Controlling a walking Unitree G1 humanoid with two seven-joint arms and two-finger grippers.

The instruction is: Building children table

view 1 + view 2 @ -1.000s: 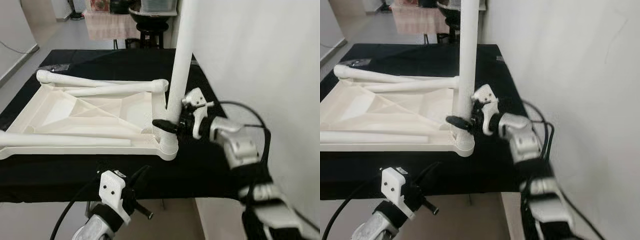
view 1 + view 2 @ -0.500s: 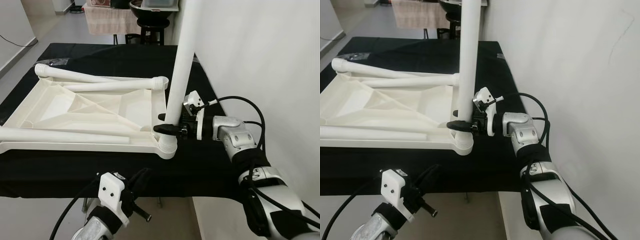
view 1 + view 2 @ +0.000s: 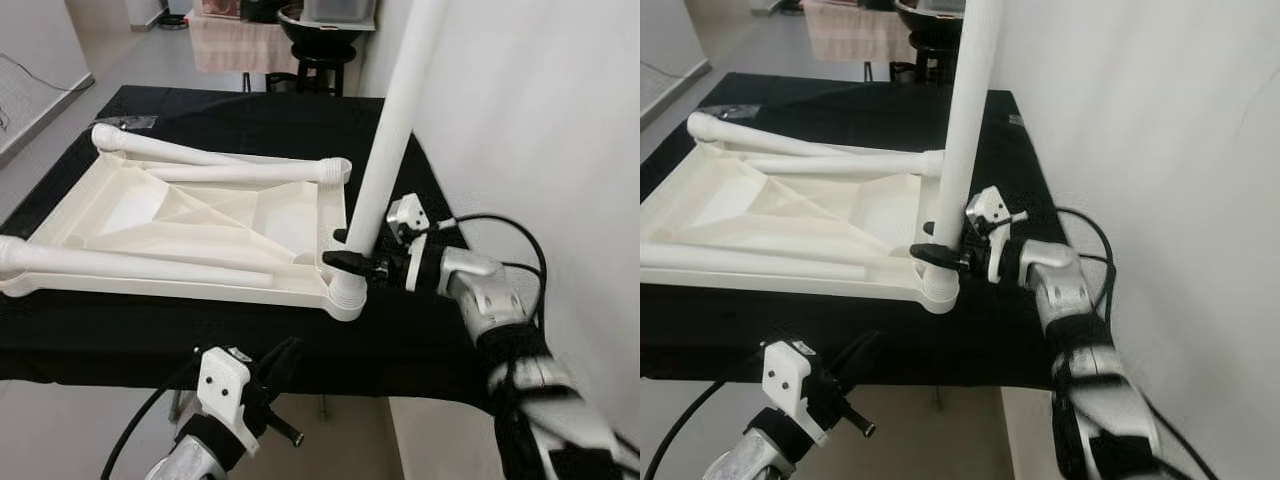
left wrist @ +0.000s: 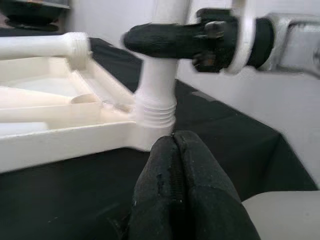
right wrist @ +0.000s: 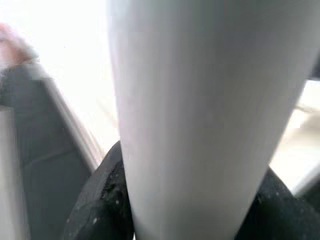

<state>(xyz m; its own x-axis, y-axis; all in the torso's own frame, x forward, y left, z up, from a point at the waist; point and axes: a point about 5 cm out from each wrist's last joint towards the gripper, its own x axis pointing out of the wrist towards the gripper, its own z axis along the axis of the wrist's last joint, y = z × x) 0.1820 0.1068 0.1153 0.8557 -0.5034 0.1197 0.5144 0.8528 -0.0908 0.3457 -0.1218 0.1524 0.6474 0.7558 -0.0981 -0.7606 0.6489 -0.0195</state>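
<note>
The white children's table top (image 3: 180, 225) lies upside down on a black-covered table (image 3: 240, 335). A white table leg (image 3: 392, 140) stands nearly upright in the near right corner socket (image 3: 347, 290), tilted slightly right. My right gripper (image 3: 352, 252) is shut on this leg just above the socket; in the right wrist view the leg (image 5: 200, 120) sits between the black fingers (image 5: 100, 210). Three more loose legs (image 3: 240, 172) lie across the top. My left gripper (image 3: 280, 360) is held just in front of the table's front edge, higher than the table top, fingers (image 4: 180, 190) pressed together, holding nothing.
A white wall (image 3: 540, 120) runs close along the table's right side. Beyond the far edge stand a black stool (image 3: 320, 60) and a cloth-covered stand (image 3: 235, 45). Grey floor (image 3: 60, 130) lies to the left.
The camera has shifted, so the scene sits a little to the right. The upright leg now leans slightly more to the right, with my right gripper still shut on it.
</note>
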